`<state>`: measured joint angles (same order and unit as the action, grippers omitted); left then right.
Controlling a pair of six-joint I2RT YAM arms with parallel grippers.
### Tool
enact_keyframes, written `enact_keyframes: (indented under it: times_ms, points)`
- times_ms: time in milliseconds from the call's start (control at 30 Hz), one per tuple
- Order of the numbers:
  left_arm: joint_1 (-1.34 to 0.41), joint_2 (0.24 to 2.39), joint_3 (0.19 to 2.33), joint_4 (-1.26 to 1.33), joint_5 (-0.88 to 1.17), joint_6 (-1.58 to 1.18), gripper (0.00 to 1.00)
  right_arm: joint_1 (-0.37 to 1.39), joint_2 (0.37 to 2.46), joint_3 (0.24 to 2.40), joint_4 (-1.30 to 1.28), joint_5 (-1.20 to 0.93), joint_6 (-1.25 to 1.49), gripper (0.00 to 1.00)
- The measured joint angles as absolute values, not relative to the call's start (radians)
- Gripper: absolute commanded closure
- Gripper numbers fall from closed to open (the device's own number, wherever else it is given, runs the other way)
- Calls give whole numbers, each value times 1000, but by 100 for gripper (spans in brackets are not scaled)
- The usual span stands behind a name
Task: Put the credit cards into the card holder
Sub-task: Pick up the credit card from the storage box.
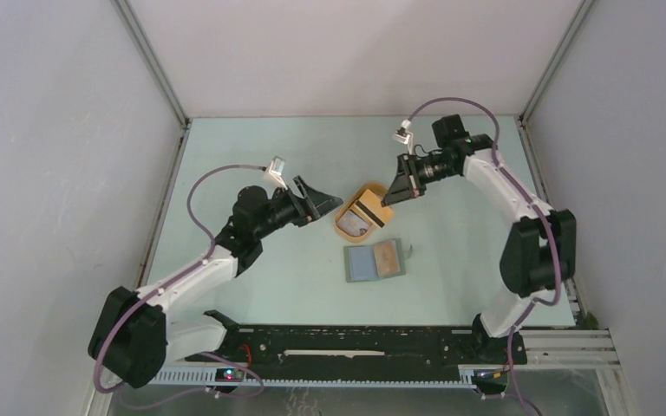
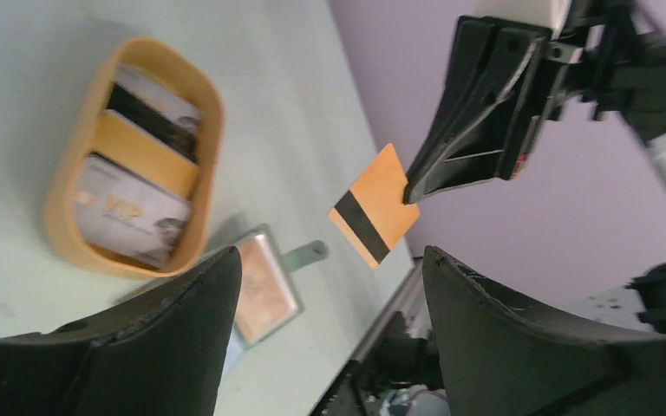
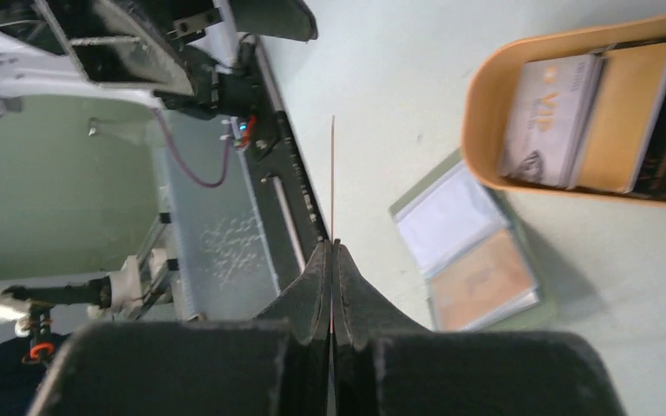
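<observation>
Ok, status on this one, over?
Left tool open, empty. Right tool shut on striped orange card, held aloft. Card holder open on table, one card in. Nothing covering it.

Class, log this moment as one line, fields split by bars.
right gripper: jaws shut on striped card, aloft | left gripper: jaws open, empty | card holder: open flat | tray: holds cards

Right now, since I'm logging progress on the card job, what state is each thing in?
Left claw, open, empty.
Right claw, shut on the striped card, held in the air.
Card holder, lying open, one tan card in a pocket.
Orange tray, several cards inside.
</observation>
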<state>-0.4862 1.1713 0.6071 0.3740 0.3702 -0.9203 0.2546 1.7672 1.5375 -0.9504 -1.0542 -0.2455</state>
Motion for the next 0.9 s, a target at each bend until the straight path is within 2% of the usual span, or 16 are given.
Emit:
enact_keyframes:
  times_ms: [267, 600, 900]
  points:
    - [-611, 1055, 562, 533, 348, -1022, 19, 178, 1528, 1222, -550, -1292, 79, 100]
    - [-724, 1059, 562, 615, 261, -1048, 31, 172, 1425, 1118, -262, -1388, 332, 100]
    - [-755, 1120, 563, 666, 237, -1051, 41, 172, 1340, 1057, -169, -1401, 406, 100]
